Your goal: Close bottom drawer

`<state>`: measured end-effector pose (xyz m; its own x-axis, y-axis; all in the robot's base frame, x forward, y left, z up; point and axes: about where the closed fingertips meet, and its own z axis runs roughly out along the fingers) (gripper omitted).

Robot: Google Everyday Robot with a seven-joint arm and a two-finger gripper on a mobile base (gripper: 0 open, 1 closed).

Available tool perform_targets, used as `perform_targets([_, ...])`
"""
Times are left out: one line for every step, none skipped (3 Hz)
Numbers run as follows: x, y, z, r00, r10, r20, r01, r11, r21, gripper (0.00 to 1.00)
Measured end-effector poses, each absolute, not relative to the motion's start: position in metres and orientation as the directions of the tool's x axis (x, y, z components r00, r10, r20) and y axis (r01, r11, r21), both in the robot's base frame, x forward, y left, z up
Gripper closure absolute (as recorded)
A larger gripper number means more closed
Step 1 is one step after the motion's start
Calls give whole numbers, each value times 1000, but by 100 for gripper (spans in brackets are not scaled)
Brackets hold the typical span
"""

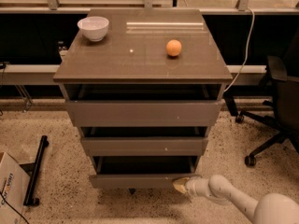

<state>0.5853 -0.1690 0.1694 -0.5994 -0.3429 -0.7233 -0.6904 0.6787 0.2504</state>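
The bottom drawer point(135, 179) is the narrowest of three grey-brown handleless fronts in the cabinet. It stands a little way out, with a dark gap showing above its flat front panel. My gripper point(181, 185) is on a white arm that comes in from the lower right. Its yellowish tip touches the right end of the bottom drawer's front, low near the floor.
A white bowl point(94, 27) and an orange point(174, 47) sit on the cabinet top point(140, 59). The top drawer point(142, 113) and middle drawer point(145, 146) also stand out slightly. A black office chair point(275, 106) is at the right, a cardboard box point(9, 190) and a black stand point(35, 171) at the left.
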Motion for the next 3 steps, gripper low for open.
perform_targets([600, -167, 182, -571, -352, -742, -703, 677, 219, 28])
perform_targets([606, -165, 187, -559, -349, -752, -709, 671, 215, 4])
perform_targets([606, -164, 188, -557, -349, -754, -711, 670, 215, 0])
